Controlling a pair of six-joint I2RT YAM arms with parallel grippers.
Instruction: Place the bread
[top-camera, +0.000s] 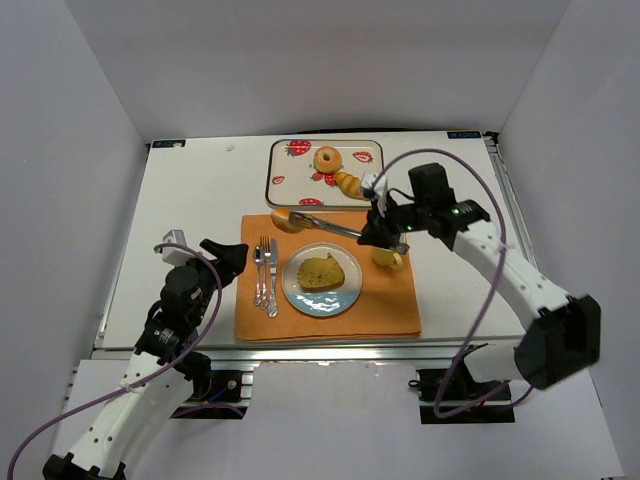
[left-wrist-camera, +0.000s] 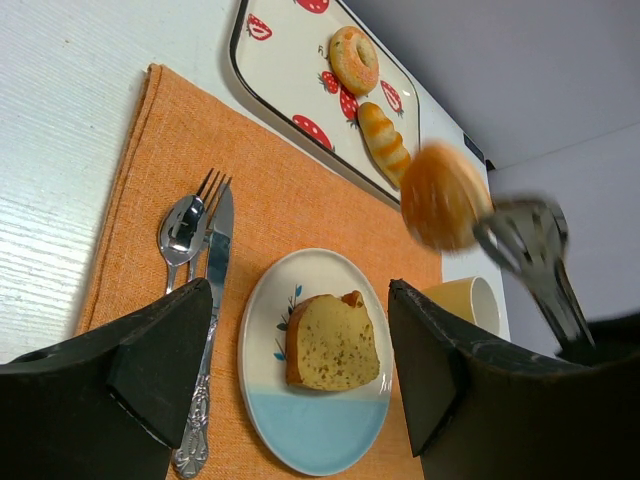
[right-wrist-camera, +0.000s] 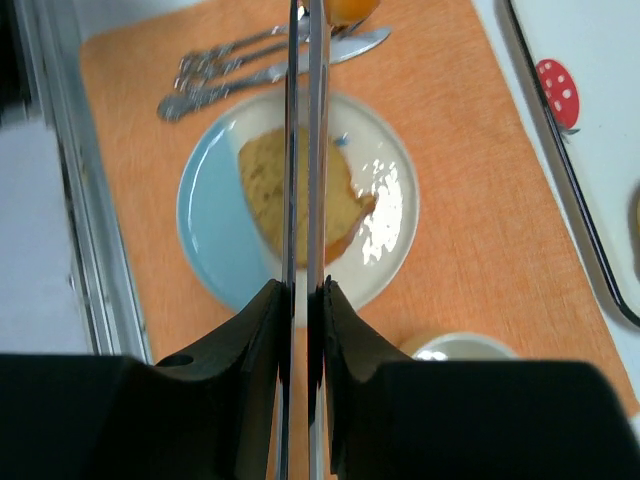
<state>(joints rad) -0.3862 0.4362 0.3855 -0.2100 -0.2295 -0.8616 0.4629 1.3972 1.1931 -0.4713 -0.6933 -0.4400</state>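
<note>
My right gripper is shut on metal tongs. The tongs pinch a round golden bread roll at their far end, held in the air over the back left corner of the orange placemat. The roll's edge shows at the top of the right wrist view. A white and blue plate on the mat holds a slice of loaf bread. My left gripper is open and empty, left of the mat.
A strawberry-print tray at the back holds a ring donut and a long roll. A fork, spoon and knife lie left of the plate. A yellow cup stands under my right gripper.
</note>
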